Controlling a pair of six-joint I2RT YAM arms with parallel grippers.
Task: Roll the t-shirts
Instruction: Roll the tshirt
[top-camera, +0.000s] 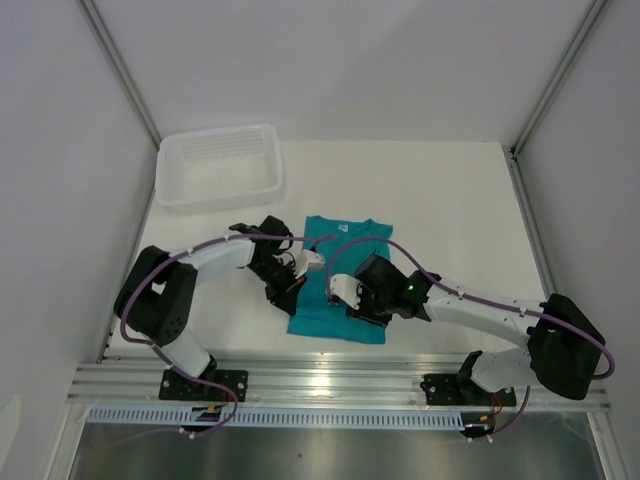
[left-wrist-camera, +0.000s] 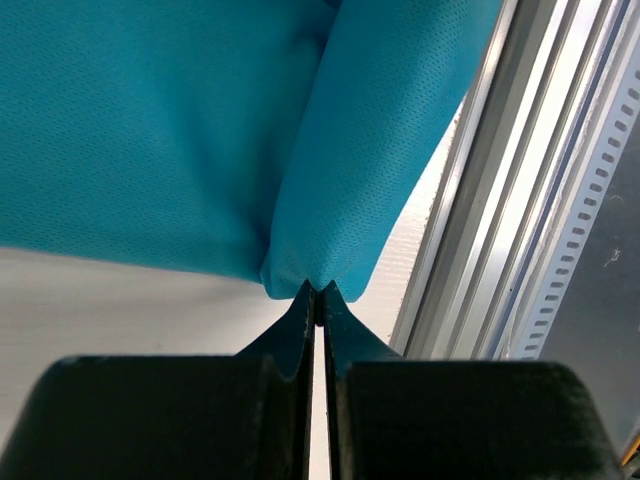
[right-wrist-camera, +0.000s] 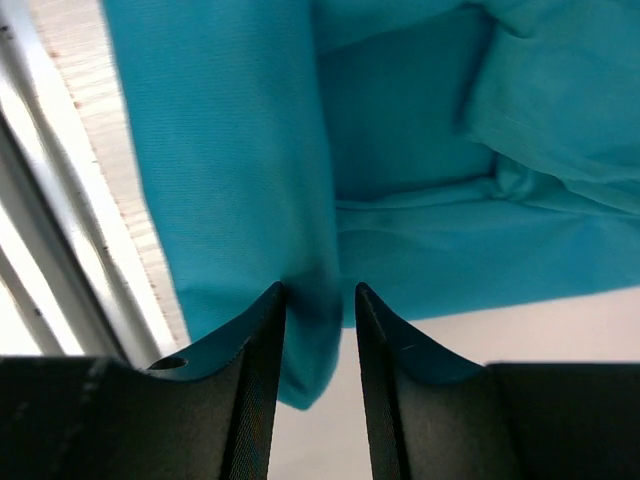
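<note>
— So, where is the t-shirt (top-camera: 345, 232) lying, seen from above?
— It is lying flat on the table (top-camera: 450, 210) at lower centre, collar toward the top of the frame; the white basket (top-camera: 220, 168) is sitting near it at upper left, not touching.
— And the left wrist view?
— The left end effector (left-wrist-camera: 316, 292) is pinching a folded edge of the teal cloth at frame centre, jaws fully together.
— The right wrist?
— The right end effector (right-wrist-camera: 318, 295) is standing parted at bottom centre, a fold of the shirt running between its fingers (right-wrist-camera: 262, 340).
</note>
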